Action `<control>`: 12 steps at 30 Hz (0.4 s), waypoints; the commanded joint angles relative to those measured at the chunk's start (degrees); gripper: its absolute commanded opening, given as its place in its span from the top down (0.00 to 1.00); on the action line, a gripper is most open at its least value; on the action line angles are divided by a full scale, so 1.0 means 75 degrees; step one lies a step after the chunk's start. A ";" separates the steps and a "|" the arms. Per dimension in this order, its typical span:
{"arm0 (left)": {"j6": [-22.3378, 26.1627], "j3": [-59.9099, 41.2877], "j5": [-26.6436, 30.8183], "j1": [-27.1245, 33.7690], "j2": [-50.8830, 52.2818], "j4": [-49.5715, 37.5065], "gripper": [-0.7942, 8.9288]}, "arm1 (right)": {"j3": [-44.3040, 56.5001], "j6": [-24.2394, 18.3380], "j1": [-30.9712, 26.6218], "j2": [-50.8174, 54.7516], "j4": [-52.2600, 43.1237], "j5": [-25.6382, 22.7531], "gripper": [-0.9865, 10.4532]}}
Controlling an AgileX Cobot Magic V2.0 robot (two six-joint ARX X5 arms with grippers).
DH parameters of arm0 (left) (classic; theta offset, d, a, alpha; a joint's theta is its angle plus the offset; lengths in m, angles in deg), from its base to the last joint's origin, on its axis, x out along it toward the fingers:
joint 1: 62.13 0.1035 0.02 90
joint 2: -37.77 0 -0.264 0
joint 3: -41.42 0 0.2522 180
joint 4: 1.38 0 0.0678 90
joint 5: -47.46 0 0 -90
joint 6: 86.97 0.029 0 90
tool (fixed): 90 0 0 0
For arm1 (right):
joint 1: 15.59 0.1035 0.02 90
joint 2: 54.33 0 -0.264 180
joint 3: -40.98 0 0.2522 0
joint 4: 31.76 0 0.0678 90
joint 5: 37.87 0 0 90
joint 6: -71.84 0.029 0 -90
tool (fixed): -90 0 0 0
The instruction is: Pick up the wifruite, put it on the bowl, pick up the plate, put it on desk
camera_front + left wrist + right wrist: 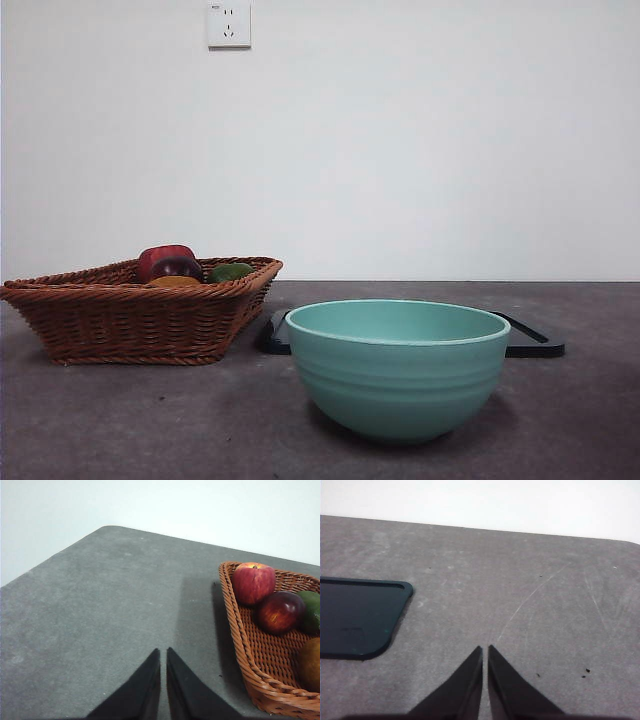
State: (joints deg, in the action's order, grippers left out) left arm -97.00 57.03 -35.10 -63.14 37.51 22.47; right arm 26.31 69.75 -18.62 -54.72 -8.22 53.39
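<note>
The left hand (161,680) hangs closed and empty over bare table (100,605), beside the wicker basket (235,630); the right hand (485,680), likewise closed, waits near the black tray (355,615). The wifruite (311,662) lies in the basket's near end. I'd open wide and descend clear of the apple (252,582). Only the front view shows the teal bowl (398,370).

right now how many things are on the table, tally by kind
fruit in the basket: 4 (red apple, dark purple fruit, green fruit, dull-orange wifruite)
wicker basket: 1
teal bowl: 1
black tray: 1
total: 7
</note>
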 commanded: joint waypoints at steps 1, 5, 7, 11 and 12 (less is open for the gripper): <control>-0.0017 -0.0140 0.0020 -0.0003 0.0009 0.0082 0.90 | 0.0041 0.0242 0.0006 0.0023 0.0073 -0.0055 0.90; -0.0017 -0.0140 0.0020 -0.0003 0.0009 0.0082 0.90 | 0.0041 0.0414 0.0006 0.0023 0.0035 -0.0050 0.90; -0.0017 -0.0140 0.0020 -0.0003 0.0009 0.0082 0.90 | 0.0041 0.0414 0.0006 0.0023 -0.0052 -0.0050 0.90; -0.0017 -0.0140 0.0020 -0.0003 0.0009 0.0082 0.90 | 0.0041 0.0414 0.0006 0.0023 -0.0154 -0.0052 0.90; -0.0017 -0.0140 0.0020 -0.0003 0.0009 0.0082 0.90 | 0.0041 0.0414 0.0006 0.0023 -0.0154 -0.0050 0.90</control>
State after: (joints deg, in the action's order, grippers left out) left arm -97.00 57.05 -35.10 -63.14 37.51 22.49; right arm 26.31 72.11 -18.62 -54.72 -8.48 53.37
